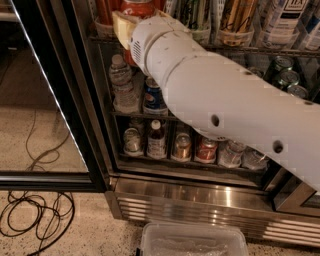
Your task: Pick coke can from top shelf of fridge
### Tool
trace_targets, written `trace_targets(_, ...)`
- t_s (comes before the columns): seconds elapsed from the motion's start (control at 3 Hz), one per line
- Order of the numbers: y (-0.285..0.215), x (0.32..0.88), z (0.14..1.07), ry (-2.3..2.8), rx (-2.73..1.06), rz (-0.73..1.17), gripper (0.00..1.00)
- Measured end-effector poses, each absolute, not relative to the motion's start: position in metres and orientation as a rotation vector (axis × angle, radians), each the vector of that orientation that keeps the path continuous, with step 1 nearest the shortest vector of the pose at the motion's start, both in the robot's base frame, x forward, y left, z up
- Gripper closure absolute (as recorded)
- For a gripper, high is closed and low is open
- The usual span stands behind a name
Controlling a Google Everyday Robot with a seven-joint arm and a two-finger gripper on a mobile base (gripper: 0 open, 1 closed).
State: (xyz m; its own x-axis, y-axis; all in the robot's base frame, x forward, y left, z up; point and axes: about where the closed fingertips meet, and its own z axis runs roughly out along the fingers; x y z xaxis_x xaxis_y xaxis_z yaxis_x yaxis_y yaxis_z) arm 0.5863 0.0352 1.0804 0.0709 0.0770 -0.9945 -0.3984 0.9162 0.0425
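The coke can (137,8), red with a silver rim, is held in my gripper, in front of the left of the top shelf (235,49), a wire rack of tall cans in the fridge (200,200). Its upper part shows at the picture's top edge, its lower end below the gripper. My gripper (125,25) is at the end of the big white arm (225,100), which reaches up and left into the fridge. The gripper sits right against the front of the coke can and hides its middle part.
Another red can (107,10) stands left of the coke can, gold cans (240,15) to the right. Below are a water bottle (122,82), a Pepsi can (152,97) and small bottles. The glass door (75,100) stands open left. Cables (35,220) and a plastic box (192,240) lie on the floor.
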Motion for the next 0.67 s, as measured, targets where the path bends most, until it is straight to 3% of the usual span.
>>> trace_targets(0.67, 0.047, 0.547, 1.069, 1.539, -0.276, 0.464, 1.0)
